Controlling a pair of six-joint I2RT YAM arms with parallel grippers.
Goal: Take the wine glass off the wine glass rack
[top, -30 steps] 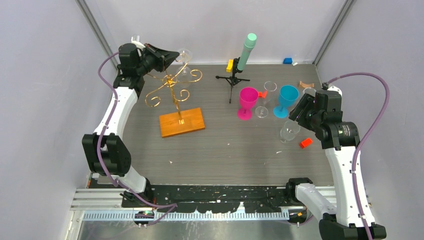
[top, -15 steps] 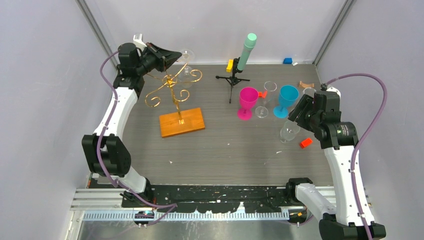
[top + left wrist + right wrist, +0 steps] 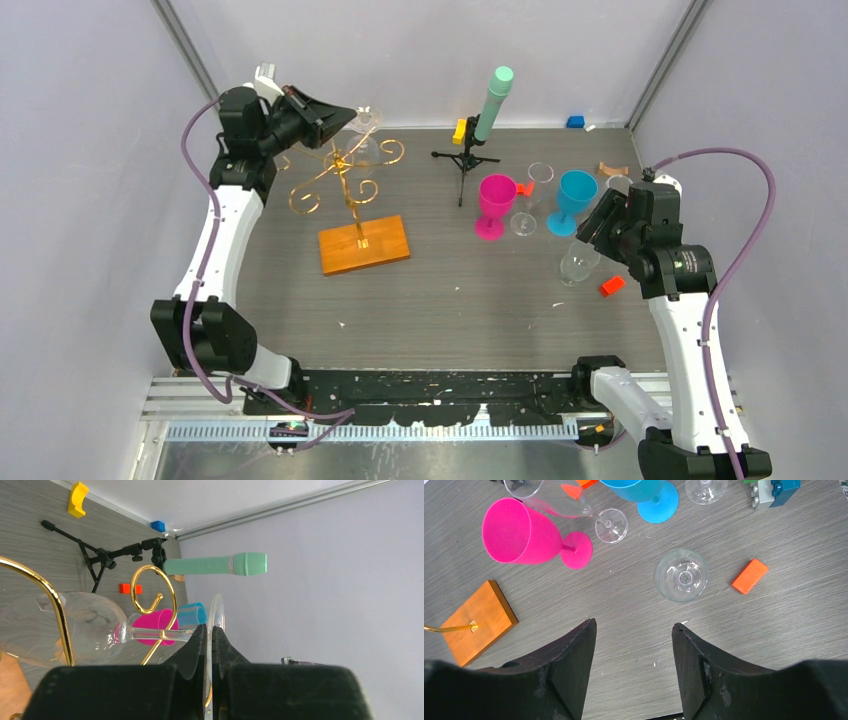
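Observation:
The gold wine glass rack (image 3: 345,175) stands on its orange-brown wooden base (image 3: 364,244) at the left of the table. A clear wine glass (image 3: 70,627) hangs upside down, its stem inside a gold scroll arm (image 3: 165,592). My left gripper (image 3: 350,118) is high at the rack's top, shut on the thin foot disc (image 3: 218,614) of that glass. In the top view the glass (image 3: 368,122) shows beside the fingertips. My right gripper (image 3: 634,627) is open and empty, above bare table near a clear glass (image 3: 681,575) standing upright.
A black tripod with a mint-green cylinder (image 3: 493,103) stands at the back. A pink cup (image 3: 494,205), a blue cup (image 3: 574,198), two more clear glasses (image 3: 530,200), an orange block (image 3: 612,285), a yellow piece (image 3: 459,130) and a blue brick (image 3: 575,122) lie on the right.
My left arm has lifted and drawn back toward the left with the glass's foot in its jaws. The right arm has barely moved.

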